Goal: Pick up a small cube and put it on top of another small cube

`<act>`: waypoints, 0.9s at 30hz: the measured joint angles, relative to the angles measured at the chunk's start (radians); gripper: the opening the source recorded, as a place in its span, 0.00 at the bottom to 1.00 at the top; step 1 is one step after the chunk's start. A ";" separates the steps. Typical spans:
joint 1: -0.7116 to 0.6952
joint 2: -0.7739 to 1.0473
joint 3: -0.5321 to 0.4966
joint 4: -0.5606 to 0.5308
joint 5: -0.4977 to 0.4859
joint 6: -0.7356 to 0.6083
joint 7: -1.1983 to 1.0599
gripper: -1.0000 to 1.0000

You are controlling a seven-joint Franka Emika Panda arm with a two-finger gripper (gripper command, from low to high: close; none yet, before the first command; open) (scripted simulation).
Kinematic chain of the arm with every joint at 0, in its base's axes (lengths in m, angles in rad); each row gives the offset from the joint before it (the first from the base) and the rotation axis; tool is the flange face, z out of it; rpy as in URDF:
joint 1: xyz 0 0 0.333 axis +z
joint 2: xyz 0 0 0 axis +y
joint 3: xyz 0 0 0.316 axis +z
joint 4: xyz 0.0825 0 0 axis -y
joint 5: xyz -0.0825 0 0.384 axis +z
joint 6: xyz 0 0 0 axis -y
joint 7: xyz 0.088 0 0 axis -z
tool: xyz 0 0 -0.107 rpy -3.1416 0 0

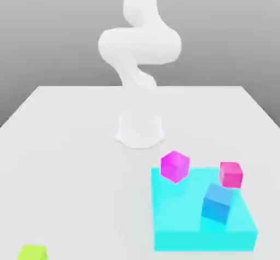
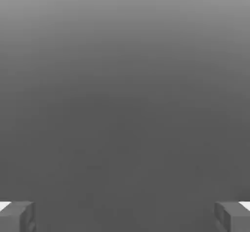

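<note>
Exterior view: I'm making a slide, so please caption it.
A white robot arm behind a cyan block, with magenta, pink, blue and lime-green cubes in the foreground.

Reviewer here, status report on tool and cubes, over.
Tool open, empty. Small lime-green plain cube on the pale tabletop, at the exterior view's lower left edge, ungrasped. Nothing seen stacked on it.

No readable markings
No text, label, brand, number or sign can be read on anything, between the jaws or beyond them.
</note>
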 joint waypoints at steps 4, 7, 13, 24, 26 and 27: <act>0.027 0.150 -0.070 0.015 0.041 0.032 -0.072 0.50; 0.040 0.259 -0.116 0.025 0.078 0.055 -0.129 0.50; 0.054 0.477 -0.196 0.047 0.159 0.100 -0.248 0.50; -0.015 0.871 -0.247 0.085 0.272 0.186 -0.442 0.50; -0.030 0.939 -0.252 0.091 0.276 0.205 -0.466 0.50; -0.038 0.972 -0.254 0.094 0.275 0.215 -0.476 0.50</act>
